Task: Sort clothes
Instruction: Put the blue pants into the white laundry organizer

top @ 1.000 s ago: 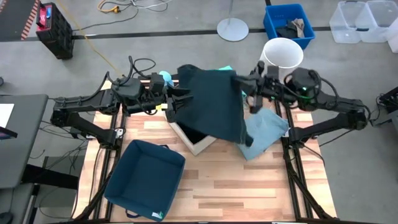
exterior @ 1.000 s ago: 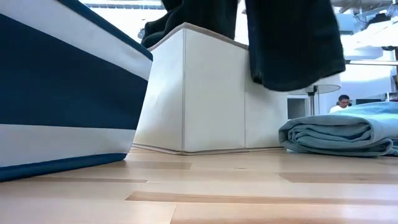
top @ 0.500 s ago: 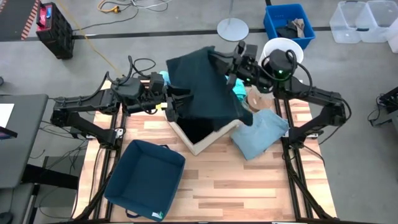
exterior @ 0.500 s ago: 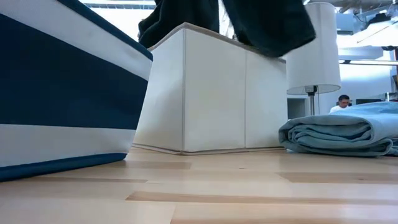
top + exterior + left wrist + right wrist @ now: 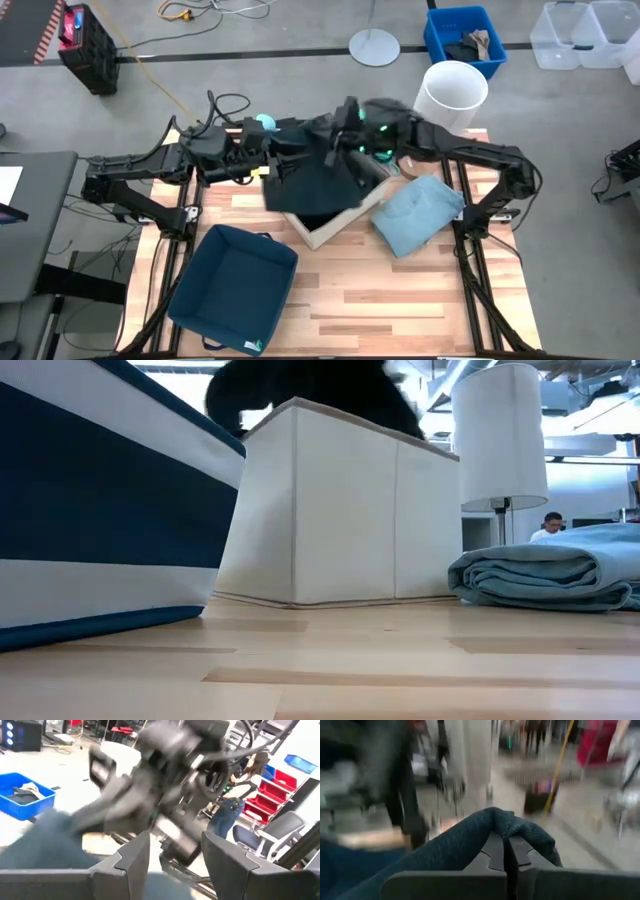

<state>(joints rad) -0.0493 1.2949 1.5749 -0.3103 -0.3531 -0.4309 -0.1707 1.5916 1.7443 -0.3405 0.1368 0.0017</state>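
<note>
The right gripper (image 5: 335,150) pinches the jeans (image 5: 315,180) tight above the beige box (image 5: 335,228). The left gripper (image 5: 285,160), fingers apart, sits beside that box's left edge.

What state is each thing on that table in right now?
Dark jeans: held in the air above the beige box, pinched by the right end effector.
Beige box: upright, jeans held above it.
Navy box: open, nothing visible inside.
Pale blue garment: folded, flat on the table beside the beige box.
Turquoise garment: mostly hidden behind the jeans.
Left end effector: open, beside the jeans.
</note>
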